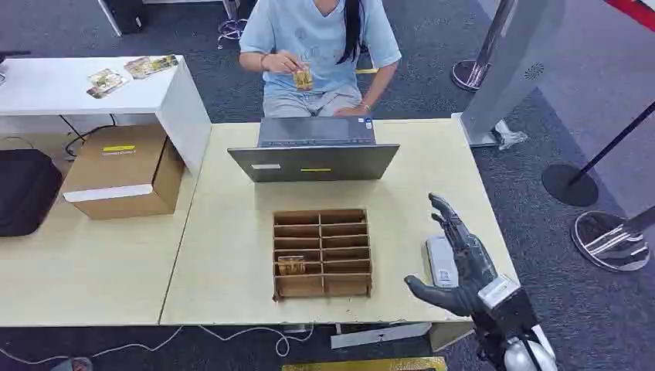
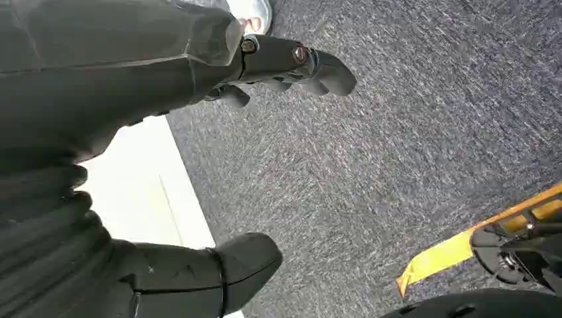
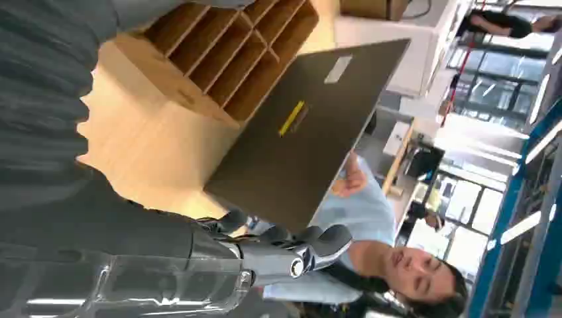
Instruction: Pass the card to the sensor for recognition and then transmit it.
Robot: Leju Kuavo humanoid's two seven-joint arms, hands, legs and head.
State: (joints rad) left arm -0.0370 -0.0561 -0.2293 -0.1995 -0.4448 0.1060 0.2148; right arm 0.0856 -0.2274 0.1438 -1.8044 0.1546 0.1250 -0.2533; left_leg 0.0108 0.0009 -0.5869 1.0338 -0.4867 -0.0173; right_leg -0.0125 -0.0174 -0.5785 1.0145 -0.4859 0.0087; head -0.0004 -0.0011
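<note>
My right hand [image 1: 463,267] hovers open at the table's right front, fingers spread and nothing in it. Partly under it lies the pale grey sensor [image 1: 437,263]. A golden card [image 1: 290,266] stands in a left slot of the wooden organizer [image 1: 324,287] at the table's middle. The person behind the laptop holds another card [image 1: 303,78] in one hand. In the right wrist view my right hand's fingers [image 3: 291,255] reach toward the laptop [image 3: 298,132] and the organizer [image 3: 225,53]. My left hand [image 2: 99,86] hangs beside the table edge [image 2: 146,192] over carpet, fingers apart, holding nothing.
An open grey laptop [image 1: 313,162] stands behind the organizer, its back toward me. A cardboard box [image 1: 123,171] and a black bag [image 1: 27,189] sit on the left table. More cards [image 1: 106,80] lie on a white table. Stanchion bases [image 1: 614,239] stand at right.
</note>
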